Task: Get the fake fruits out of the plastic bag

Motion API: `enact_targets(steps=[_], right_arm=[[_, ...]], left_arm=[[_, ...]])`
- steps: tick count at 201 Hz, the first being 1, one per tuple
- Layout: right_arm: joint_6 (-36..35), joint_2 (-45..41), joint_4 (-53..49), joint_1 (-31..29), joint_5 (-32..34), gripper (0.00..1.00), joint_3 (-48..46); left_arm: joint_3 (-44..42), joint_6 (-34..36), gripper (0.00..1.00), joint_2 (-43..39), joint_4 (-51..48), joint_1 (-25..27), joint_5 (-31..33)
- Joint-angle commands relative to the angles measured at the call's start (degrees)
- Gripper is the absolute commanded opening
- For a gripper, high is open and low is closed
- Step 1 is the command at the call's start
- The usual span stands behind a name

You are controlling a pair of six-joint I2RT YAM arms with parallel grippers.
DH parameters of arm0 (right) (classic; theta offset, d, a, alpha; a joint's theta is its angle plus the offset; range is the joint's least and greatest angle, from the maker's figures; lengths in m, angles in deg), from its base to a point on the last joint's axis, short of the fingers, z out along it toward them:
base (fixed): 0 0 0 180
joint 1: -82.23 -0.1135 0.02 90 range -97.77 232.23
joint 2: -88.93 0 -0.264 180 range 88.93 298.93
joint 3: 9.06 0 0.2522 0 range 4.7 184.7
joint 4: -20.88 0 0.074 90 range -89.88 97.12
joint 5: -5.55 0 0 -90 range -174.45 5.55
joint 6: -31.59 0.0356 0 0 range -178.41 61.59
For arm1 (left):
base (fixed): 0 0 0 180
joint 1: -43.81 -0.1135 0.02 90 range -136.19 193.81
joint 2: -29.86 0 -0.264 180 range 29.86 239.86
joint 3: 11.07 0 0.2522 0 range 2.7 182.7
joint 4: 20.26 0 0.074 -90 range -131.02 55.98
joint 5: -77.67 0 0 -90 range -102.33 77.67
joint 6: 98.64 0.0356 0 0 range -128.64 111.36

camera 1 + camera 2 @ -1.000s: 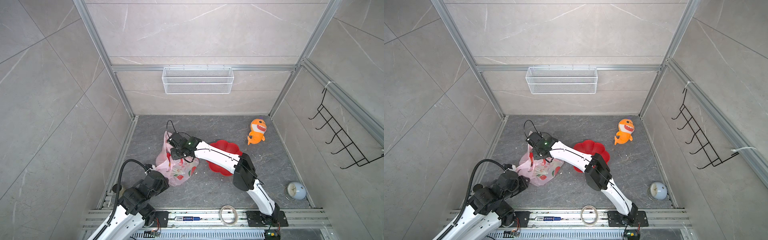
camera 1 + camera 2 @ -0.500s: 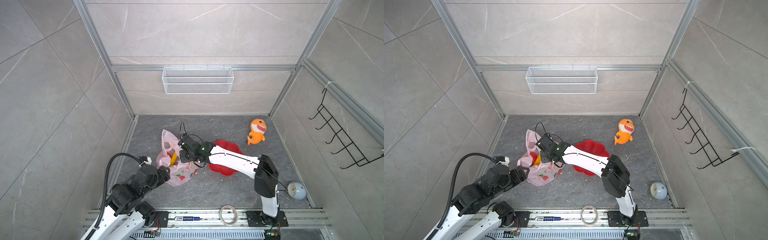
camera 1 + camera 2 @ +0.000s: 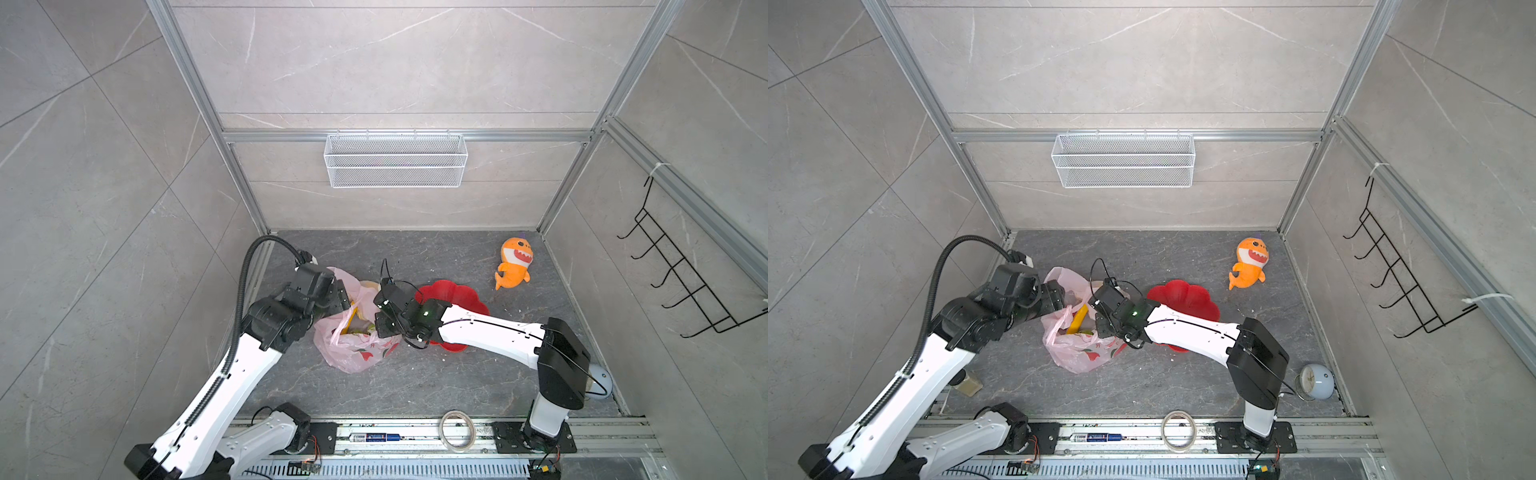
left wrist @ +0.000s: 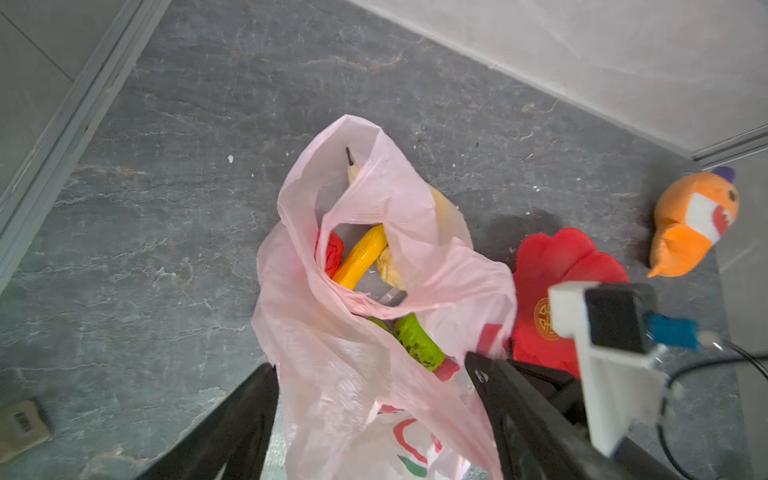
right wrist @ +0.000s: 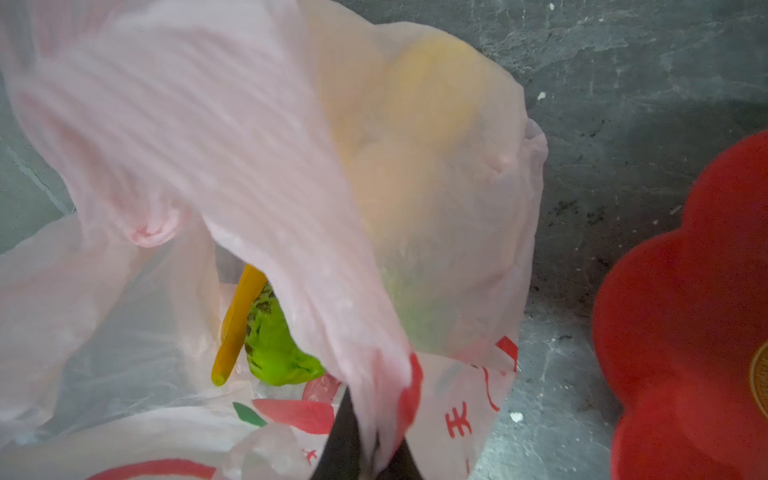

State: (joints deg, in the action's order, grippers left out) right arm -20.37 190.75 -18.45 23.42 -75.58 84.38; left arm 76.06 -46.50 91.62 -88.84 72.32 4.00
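Observation:
The pink plastic bag lies on the grey floor with its mouth pulled open. Inside it the left wrist view shows a yellow banana, a red fruit, a cream one and a green bumpy one. My left gripper is open, its black fingers on either side of the bag's upper part. My right gripper is shut on a bunched fold of the bag's rim. The banana and the green fruit also show in the right wrist view.
A red flower-shaped dish lies just right of the bag, partly under my right arm. An orange plush shark lies at the back right, a small clock at the front right and a tape roll on the front rail. A wire basket hangs on the back wall.
My left arm has come up from the front to the bag's left side and its jaws have opened. My right gripper has shifted right, closed on the rim, and the bag's mouth has opened.

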Motion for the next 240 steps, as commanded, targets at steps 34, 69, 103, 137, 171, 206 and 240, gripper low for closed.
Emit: enact_targets(steps=[34, 69, 103, 137, 171, 206, 240], right_arm=[[3.2, -6.3, 2.1, -0.9, 3.6, 0.10, -4.5], [4.6, -8.1, 2.5, -1.0, 6.7, 0.10, -6.9], [6.0, -11.4, 2.9, -1.0, 12.4, 0.09, -8.3], [6.9, -14.1, 2.1, -1.0, 15.4, 0.09, -9.6], [8.5, -14.9, 1.6, -1.0, 16.0, 0.10, -11.2], [8.5, -13.6, 1.6, -1.0, 14.8, 0.10, -10.6], [8.6, -12.2, 2.0, -0.9, 14.5, 0.10, -10.5]], left_arm=[[1.6, 7.2, 0.81, 8.1, -5.2, -4.4, -8.3], [1.8, 7.6, 0.81, 10.6, -9.0, -4.8, -7.9], [0.5, 8.2, 0.82, 10.7, -7.4, -5.2, -12.9], [-4.6, 7.3, 0.81, 11.0, -3.3, -5.1, -18.9], [-10.7, 3.8, 0.83, 5.4, 3.7, -5.1, -22.7], [-13.2, 1.3, 0.88, -2.3, 8.6, -5.0, -26.7], [-17.4, -2.1, 0.87, -6.6, 11.3, -2.7, -30.8]])
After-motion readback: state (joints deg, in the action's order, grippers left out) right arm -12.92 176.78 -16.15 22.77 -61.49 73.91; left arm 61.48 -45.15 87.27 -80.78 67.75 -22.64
